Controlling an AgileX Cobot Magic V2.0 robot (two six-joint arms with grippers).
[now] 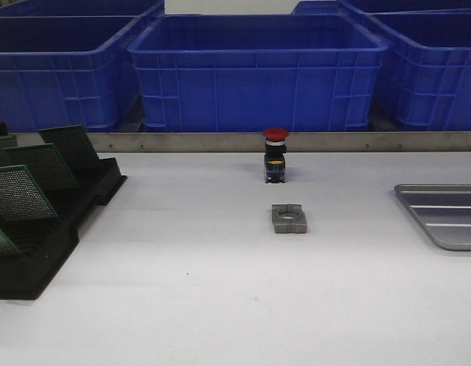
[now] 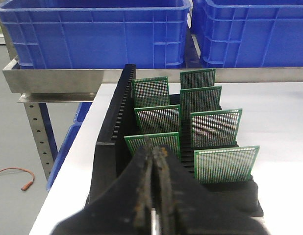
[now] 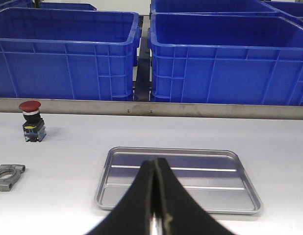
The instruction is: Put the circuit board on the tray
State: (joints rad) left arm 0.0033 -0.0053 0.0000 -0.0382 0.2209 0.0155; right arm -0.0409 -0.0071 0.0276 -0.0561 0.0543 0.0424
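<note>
Green perforated circuit boards (image 2: 214, 128) upright in black slotted rack (image 1: 37, 252), table's 9 o'clock | silver ribbed metal tray (image 3: 181, 178) at 3 o'clock, bare | left gripper (image 2: 156, 152), right gripper (image 3: 155, 164) clenched, holding nothing | boards probably light, stiff, thin: pinch the top edge.

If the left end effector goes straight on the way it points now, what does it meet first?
Probably the nearest circuit board standing in the black slotted rack. The closed left end effector points right at it, though the depth between them is hard to judge.
</note>
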